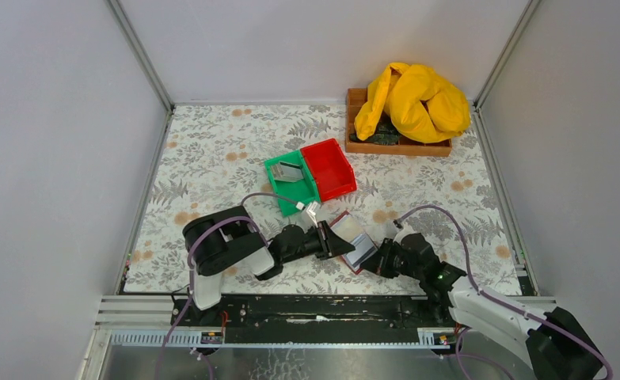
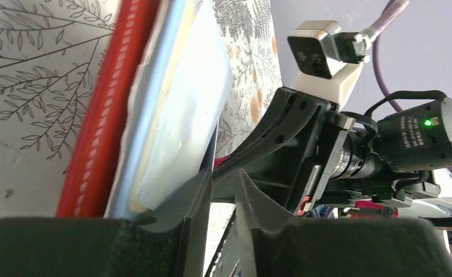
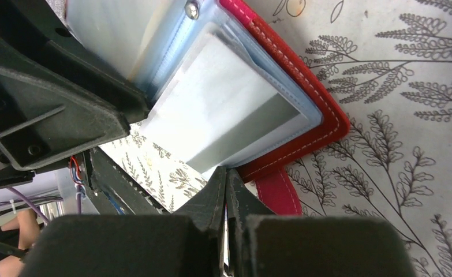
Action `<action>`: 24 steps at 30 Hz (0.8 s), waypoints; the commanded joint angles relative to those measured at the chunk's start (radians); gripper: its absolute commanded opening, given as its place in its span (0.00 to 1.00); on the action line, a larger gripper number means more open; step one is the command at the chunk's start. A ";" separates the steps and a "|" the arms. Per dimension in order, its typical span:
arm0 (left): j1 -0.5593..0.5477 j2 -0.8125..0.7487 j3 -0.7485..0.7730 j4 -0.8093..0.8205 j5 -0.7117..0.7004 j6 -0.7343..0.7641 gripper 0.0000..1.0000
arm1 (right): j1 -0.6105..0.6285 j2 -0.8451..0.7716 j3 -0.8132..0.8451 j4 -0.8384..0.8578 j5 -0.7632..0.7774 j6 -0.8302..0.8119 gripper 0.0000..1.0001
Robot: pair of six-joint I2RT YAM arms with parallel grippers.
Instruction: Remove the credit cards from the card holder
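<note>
Pinching the card holder point(image 1: 354, 237), right tool point(image 3: 226, 184), left tool point(image 2: 223, 180) grip unclear, card point(image 1: 289, 172) in green bin point(image 1: 290, 196)

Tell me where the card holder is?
In the top view, the card holder sits low and central, between the left gripper and the right gripper, just below the red bin.

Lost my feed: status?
Right gripper shut on flat dark red card holder. Left gripper at its pale cards, grasp unclear. One grey card in green plastic bin.
</note>
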 commanded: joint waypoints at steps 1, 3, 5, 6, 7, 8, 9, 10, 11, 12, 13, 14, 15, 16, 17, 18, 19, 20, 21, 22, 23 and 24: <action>-0.024 0.050 -0.021 -0.032 0.124 0.001 0.28 | -0.016 -0.058 0.042 -0.122 0.089 -0.051 0.00; -0.024 0.051 -0.024 -0.032 0.127 0.003 0.28 | -0.016 -0.078 0.048 -0.138 0.092 -0.054 0.00; -0.024 0.049 -0.024 -0.039 0.128 0.005 0.28 | -0.016 -0.086 0.054 -0.152 0.099 -0.058 0.00; -0.024 0.047 -0.023 -0.043 0.131 0.006 0.28 | -0.016 -0.089 0.056 -0.153 0.101 -0.060 0.00; -0.024 0.045 -0.019 -0.049 0.134 0.008 0.28 | -0.016 -0.089 0.057 -0.155 0.102 -0.060 0.00; -0.023 0.043 -0.017 -0.058 0.135 0.010 0.28 | -0.017 -0.090 0.057 -0.158 0.103 -0.060 0.00; -0.023 0.042 -0.015 -0.065 0.137 0.014 0.28 | -0.017 -0.091 0.058 -0.158 0.104 -0.061 0.00; -0.023 0.042 -0.013 -0.070 0.141 0.017 0.28 | -0.017 -0.091 0.059 -0.159 0.104 -0.063 0.00; -0.024 0.041 -0.013 -0.074 0.144 0.020 0.28 | -0.017 -0.092 0.060 -0.159 0.104 -0.063 0.00; -0.024 0.042 -0.011 -0.075 0.147 0.020 0.28 | -0.017 -0.092 0.061 -0.159 0.104 -0.065 0.00; -0.025 0.045 -0.010 -0.074 0.152 0.021 0.28 | -0.017 -0.090 0.061 -0.155 0.104 -0.066 0.00; -0.026 0.047 -0.008 -0.074 0.154 0.020 0.28 | -0.017 -0.087 0.062 -0.153 0.103 -0.067 0.00; -0.029 0.051 -0.004 -0.072 0.157 0.019 0.28 | -0.018 -0.083 0.062 -0.151 0.102 -0.069 0.00; -0.033 0.054 0.000 -0.072 0.160 0.017 0.28 | -0.019 -0.079 0.062 -0.146 0.100 -0.068 0.00; -0.037 0.059 0.007 -0.073 0.161 0.016 0.28 | -0.019 -0.077 0.063 -0.142 0.098 -0.068 0.00; -0.043 0.062 0.012 -0.076 0.160 0.013 0.28 | -0.019 -0.073 0.062 -0.137 0.095 -0.069 0.00; -0.049 0.067 0.019 -0.078 0.158 0.012 0.28 | -0.020 -0.074 0.063 -0.134 0.093 -0.069 0.00; -0.055 0.069 0.022 -0.075 0.153 0.010 0.28 | -0.020 -0.071 0.063 -0.133 0.094 -0.070 0.00; -0.056 0.066 0.017 -0.070 0.148 0.005 0.28 | -0.021 -0.070 0.061 -0.133 0.095 -0.071 0.00; -0.052 0.062 0.007 -0.067 0.138 0.004 0.28 | -0.021 -0.072 0.059 -0.133 0.094 -0.071 0.00; -0.044 0.050 0.003 -0.080 0.130 0.011 0.28 | -0.022 -0.073 0.056 -0.132 0.092 -0.070 0.00; -0.035 0.039 0.001 -0.103 0.127 0.020 0.28 | -0.022 -0.077 0.053 -0.131 0.090 -0.069 0.00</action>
